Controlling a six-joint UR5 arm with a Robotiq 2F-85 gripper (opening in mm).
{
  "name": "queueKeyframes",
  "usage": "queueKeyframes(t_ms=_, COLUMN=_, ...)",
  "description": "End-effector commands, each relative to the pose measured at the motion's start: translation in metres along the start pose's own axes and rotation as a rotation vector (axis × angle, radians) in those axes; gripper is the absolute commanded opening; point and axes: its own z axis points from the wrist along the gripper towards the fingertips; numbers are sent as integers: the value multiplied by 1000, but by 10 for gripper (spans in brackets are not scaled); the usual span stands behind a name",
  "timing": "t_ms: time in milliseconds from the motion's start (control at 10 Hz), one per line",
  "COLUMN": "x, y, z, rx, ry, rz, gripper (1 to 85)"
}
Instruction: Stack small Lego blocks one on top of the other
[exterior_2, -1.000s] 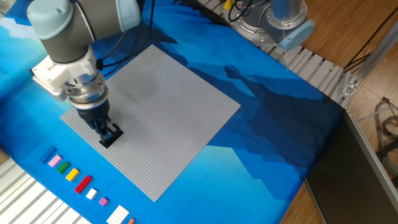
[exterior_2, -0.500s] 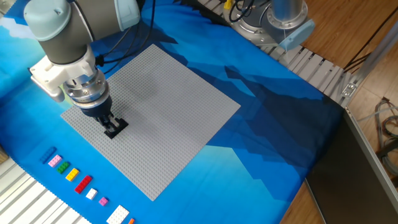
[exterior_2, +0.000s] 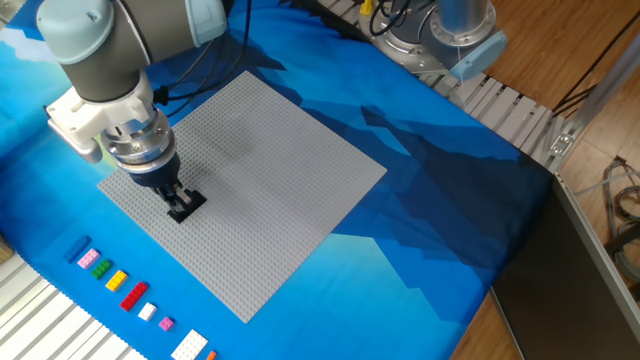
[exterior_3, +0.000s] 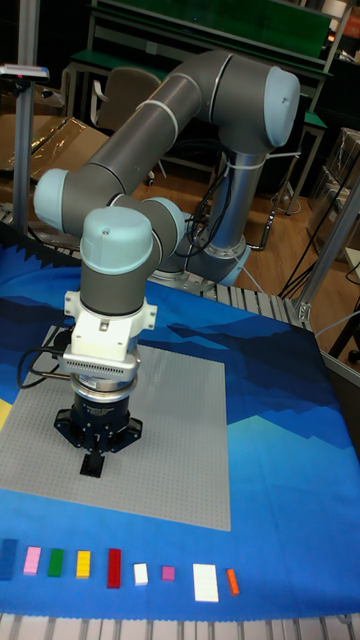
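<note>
Light: bright, even, from overhead
Shadows: soft, faint on baseplate (exterior_2: 250, 190)
Glare: mild sheen on arm (exterior_3: 190, 95)
Focus: sharp in fixed view; tall view slightly soft

Probably a robotics lab: a grey robot arm (exterior_3: 150, 150) bolted by a metal-railed table (exterior_2: 505, 105), with workbenches (exterior_3: 200, 45) behind.

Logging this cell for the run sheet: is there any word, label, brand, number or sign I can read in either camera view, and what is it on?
None can be read in either view.
The grey UR5 arm, the large grey studded baseplate and the row of small coloured Lego bricks show no legible marks.
The blue patterned table cloth carries only shapes, no text.
</note>
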Motion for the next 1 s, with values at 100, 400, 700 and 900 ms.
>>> queueKeyframes(t_ms=100, x=-5, y=6, z=7, rx=-27, ry=-36, rz=-5, gripper=10)
queueKeyframes(t_ms=400, x=-12, y=6, z=13, rx=-31, ry=-67, rz=-23, gripper=10)
queueKeyframes(t_ms=700, x=-15, y=5, z=12, rx=-33, ry=-79, rz=-32, gripper=10)
queueKeyframes(t_ms=900, x=-8, y=3, z=9, rx=-32, ry=-53, rz=-38, gripper=10)
